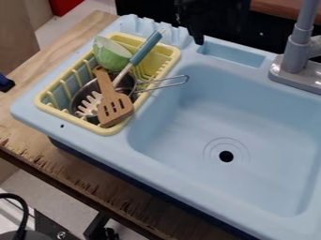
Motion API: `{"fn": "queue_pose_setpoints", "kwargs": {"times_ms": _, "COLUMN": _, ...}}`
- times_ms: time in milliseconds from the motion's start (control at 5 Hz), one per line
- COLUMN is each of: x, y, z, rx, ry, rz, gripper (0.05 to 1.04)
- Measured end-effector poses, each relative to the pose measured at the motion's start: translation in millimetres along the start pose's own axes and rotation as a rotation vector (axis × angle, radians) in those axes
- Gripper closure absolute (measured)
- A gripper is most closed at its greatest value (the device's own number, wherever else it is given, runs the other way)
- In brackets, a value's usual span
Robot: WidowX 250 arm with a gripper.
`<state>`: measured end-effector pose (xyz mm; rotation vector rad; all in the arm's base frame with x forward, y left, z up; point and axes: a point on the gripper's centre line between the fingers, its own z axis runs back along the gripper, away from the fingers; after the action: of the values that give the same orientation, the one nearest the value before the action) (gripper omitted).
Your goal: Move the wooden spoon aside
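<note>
"Where's the gripper [199, 40]?"

"At the top of the view, dark on dark, by the sink's [179, 164] back edge. I can't tell whether the jaws are open or closed."

"And the wooden spoon?"

"More of a slotted wooden turner [111, 101], really. It's well apart from the jaws, left of them and nearer the camera, in the yellow rack [72, 119]. Its handle slants up towards the jaws' side of the rack; the slotted head points away."

"What's around it?"

"A metal pan or strainer [129, 83] underneath, I think, and a blue-handled pronged utensil [145, 48] beside it. The green bowl [111, 56] sits just beyond the end of the turner's handle."

"Right of the jaws?"

"The grey faucet [297, 54]. The drain [225, 156] lies right and nearer the camera, and the sink stands on the wooden surface [87, 174]."
</note>
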<state>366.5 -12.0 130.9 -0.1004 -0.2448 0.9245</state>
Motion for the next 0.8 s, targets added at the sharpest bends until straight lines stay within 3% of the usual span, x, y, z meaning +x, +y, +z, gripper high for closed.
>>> {"fn": "queue_pose_setpoints", "kwargs": {"times_ms": 400, "x": -2, "y": 17, "z": -15, "rx": 0.062, "ry": 0.053, "rz": 0.075, "gripper": 0.088}}
{"fn": "queue_pose_setpoints", "kwargs": {"times_ms": 600, "x": 4, "y": 31, "z": -14, "rx": 0.059, "ry": 0.039, "rz": 0.091, "gripper": 0.088}}
{"fn": "queue_pose_setpoints", "kwargs": {"times_ms": 800, "x": 15, "y": 41, "z": 3, "rx": 0.048, "ry": 0.016, "rz": 0.102, "gripper": 0.088}}
